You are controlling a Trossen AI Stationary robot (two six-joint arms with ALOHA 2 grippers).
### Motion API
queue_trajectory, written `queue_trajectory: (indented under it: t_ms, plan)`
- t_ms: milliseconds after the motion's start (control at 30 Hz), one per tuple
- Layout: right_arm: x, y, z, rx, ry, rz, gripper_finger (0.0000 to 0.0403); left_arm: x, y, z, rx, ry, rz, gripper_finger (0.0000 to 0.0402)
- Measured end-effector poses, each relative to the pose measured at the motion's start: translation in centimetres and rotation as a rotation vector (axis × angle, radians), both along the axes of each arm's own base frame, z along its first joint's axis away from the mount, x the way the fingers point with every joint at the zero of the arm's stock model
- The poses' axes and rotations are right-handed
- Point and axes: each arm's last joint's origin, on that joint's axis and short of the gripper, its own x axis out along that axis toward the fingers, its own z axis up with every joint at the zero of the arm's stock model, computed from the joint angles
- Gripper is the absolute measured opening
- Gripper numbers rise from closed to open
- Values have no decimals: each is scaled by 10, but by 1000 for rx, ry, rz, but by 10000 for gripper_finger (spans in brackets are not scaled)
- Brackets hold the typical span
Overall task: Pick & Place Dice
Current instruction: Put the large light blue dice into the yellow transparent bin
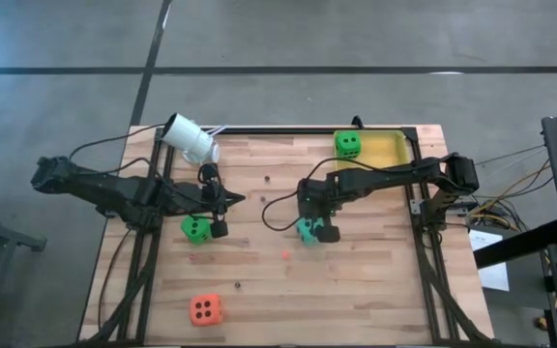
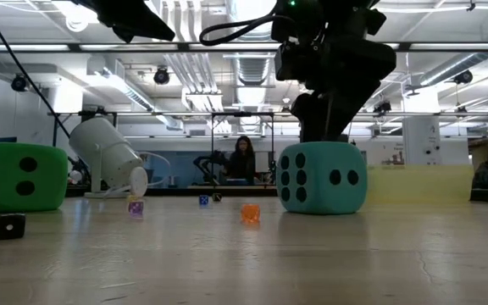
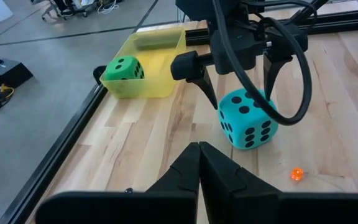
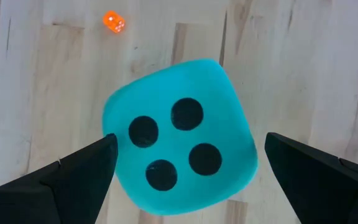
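The teal die (image 4: 182,140) rests on the wooden table, four pips up. My right gripper (image 3: 241,93) hangs open just over it, pointing steeply down, one finger on each side of its top. A green die (image 1: 195,229) lies on the table just nearer than my left gripper (image 1: 240,198), which hovers shut and holds nothing. Another green die (image 1: 347,144) lies in the yellow tray (image 1: 390,147) at the far right. The orange-red die (image 1: 205,309) sits near the front edge. My right gripper straddles the teal die's top from above. One fingertip (image 4: 107,144) reaches the die's edge (image 4: 112,124); I cannot tell whether it touches. The other fingertip (image 4: 275,146) stands clear of it. The die rests flat on the table.
A white cylindrical device (image 1: 190,138) lies tilted at the far left. Tiny dice are scattered on the wood: an orange one (image 1: 285,254) beside the teal die, a black one (image 2: 9,225), a purple one (image 2: 135,206). Black rails (image 1: 153,251) run along both table sides.
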Motion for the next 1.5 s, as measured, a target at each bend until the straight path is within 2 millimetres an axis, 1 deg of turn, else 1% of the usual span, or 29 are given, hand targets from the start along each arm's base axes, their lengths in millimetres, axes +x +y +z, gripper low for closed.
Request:
queue_trajectory:
  t_ms: [233,433,633,800,1067,1267,1500]
  plan:
    - [0,0,0,-24,-12,74,400,0,0,0,0,0,0,12]
    - [-1,3,3,2,-35,172,400,0,0,0,0,0,0,12]
    - [-2,5,5,-24,-54,253,400,0,0,0,0,1,0,12]
    - [-2,7,1,-86,-47,318,400,0,0,0,0,1,0,12]
    - [-2,6,0,-99,-51,351,400,0,0,0,0,1,0,12]
    - [1,6,-7,-102,-44,377,400,0,0,0,0,1,0,12]
    - [7,6,-20,-100,-27,387,400,0,0,0,1,2,0,12]
